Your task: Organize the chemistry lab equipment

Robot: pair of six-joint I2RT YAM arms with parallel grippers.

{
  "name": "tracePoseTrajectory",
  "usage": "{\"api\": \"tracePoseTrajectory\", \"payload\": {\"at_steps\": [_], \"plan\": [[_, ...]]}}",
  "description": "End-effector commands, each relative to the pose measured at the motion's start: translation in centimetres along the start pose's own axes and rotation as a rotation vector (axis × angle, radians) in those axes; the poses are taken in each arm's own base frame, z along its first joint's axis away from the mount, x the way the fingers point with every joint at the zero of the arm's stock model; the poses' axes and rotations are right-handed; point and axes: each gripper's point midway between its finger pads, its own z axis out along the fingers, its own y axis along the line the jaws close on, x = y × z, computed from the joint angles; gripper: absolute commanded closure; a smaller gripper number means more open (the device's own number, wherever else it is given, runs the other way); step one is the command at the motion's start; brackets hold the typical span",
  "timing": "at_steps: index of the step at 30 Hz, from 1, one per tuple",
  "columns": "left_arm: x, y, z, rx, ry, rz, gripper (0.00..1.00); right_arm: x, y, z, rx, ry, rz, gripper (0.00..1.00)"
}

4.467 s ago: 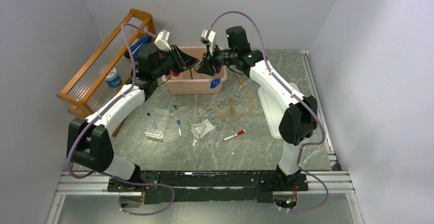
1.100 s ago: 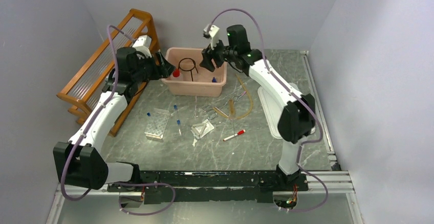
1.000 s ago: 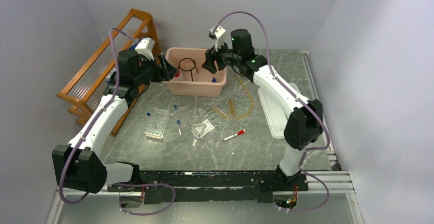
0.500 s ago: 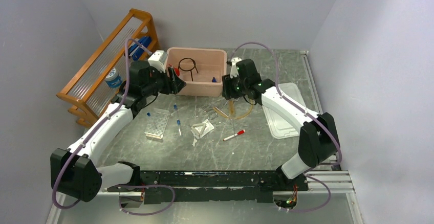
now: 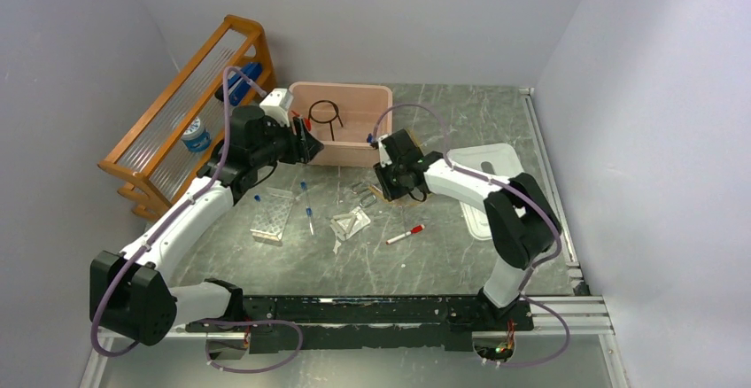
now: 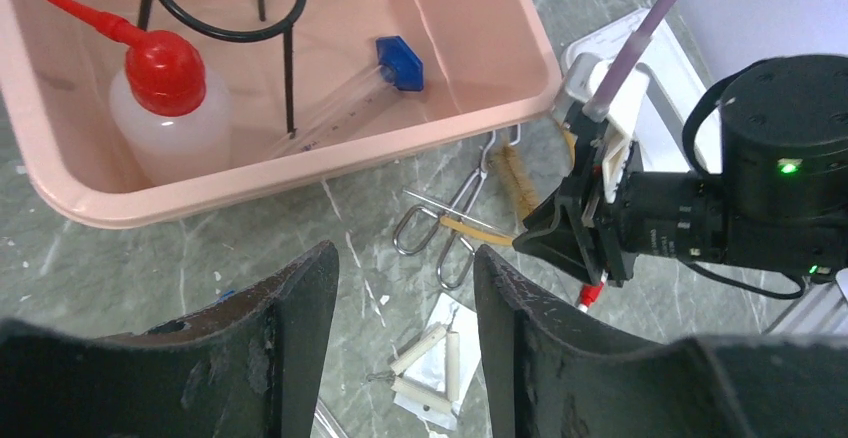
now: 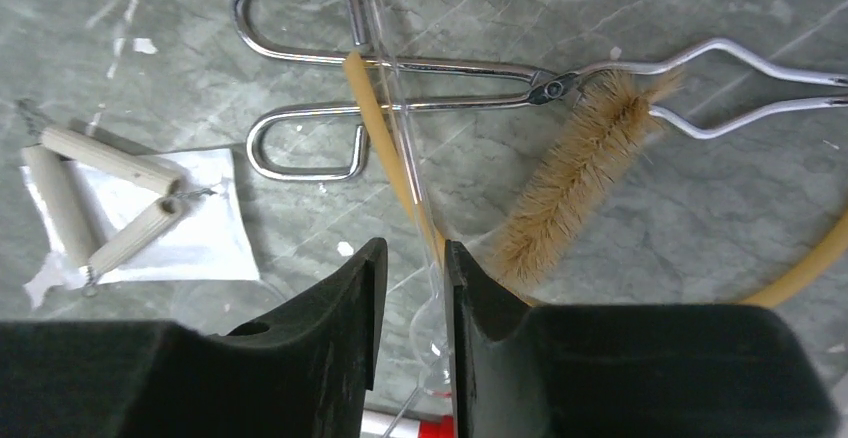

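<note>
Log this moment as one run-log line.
left tool: open, empty, near pink bin | right tool: open, straddling amber tubing | bin holds squeeze bottle, wire ring

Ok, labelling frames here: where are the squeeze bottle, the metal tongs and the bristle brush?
red-capped squeeze bottle (image 6: 168,130): left wrist view, on its clear body.
metal tongs (image 7: 545,86): right wrist view, on the pivot.
bristle brush (image 7: 572,196): right wrist view, mid-bristles.

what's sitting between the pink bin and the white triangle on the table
Metal tongs, with the end of the amber tubing across their handles. The left wrist view shows it: pink bin above, white triangle below.
</note>
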Motion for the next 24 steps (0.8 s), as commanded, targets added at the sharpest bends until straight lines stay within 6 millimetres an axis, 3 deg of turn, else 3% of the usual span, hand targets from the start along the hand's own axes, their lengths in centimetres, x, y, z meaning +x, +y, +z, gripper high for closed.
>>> {"api": "tracePoseTrajectory", "payload": {"at_steps": [1, 12, 24], "plan": [[-1.8, 0.5, -0.3, -0.06, -0.068, -0.003, 0.43, -1.3, -0.3, 1.1, 0.029, -0.032, -0.033, 0.67], [-2.0, 1.5, -0.8, -0.123, -0.086, -0.019, 0.42, 0.3, 0.4, 3.0, 0.028, 0.033, -0.124, 0.69], [-2.0, 1.7, -1.0, -0.135, -0.091, -0.003, 0.42, 1.4, 1.3, 2.3, 0.033, 0.033, -0.226, 0.74]]}}
